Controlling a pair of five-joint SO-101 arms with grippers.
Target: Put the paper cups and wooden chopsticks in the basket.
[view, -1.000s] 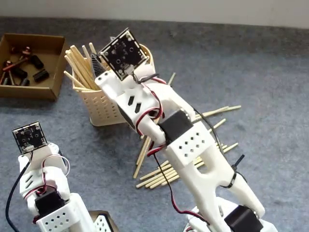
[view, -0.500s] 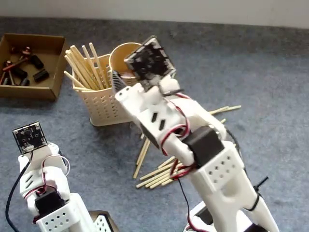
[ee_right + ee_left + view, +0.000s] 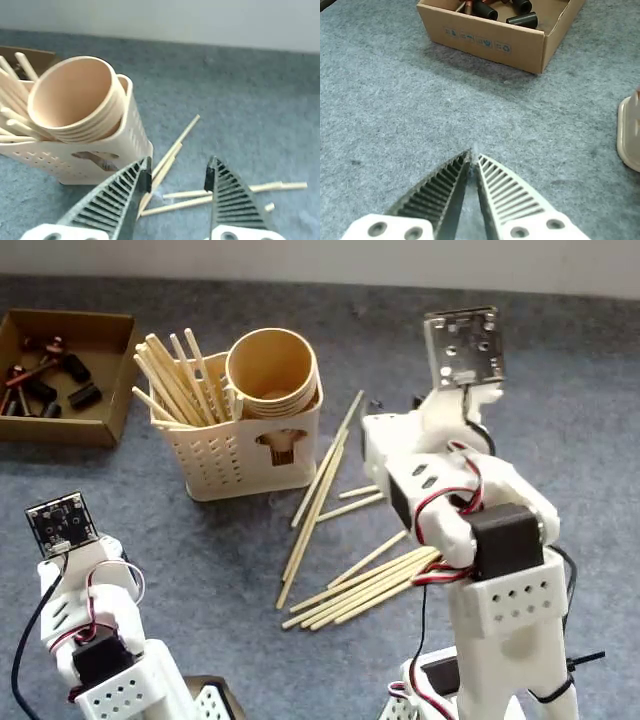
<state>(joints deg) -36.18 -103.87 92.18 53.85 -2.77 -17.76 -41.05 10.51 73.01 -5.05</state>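
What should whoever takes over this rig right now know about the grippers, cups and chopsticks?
Left gripper: shut, empty, low over the grey carpet, short of the brown cardboard box.
Right gripper: open, empty, above the loose wooden chopsticks beside the cream perforated basket.
Done: stacked tan paper cups and a bundle of chopsticks stand in the basket.
Left: the loose chopsticks lying on the carpet.

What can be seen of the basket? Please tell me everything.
The basket is a cream, rectangular container that looks like plastic, with small slots in its walls and a handle cut-out in one side. It stands upright on the grey table cover. Stacked paper cups sit in one end, and a bundle of chopsticks leans in the other. Near its base lie loose chopsticks.
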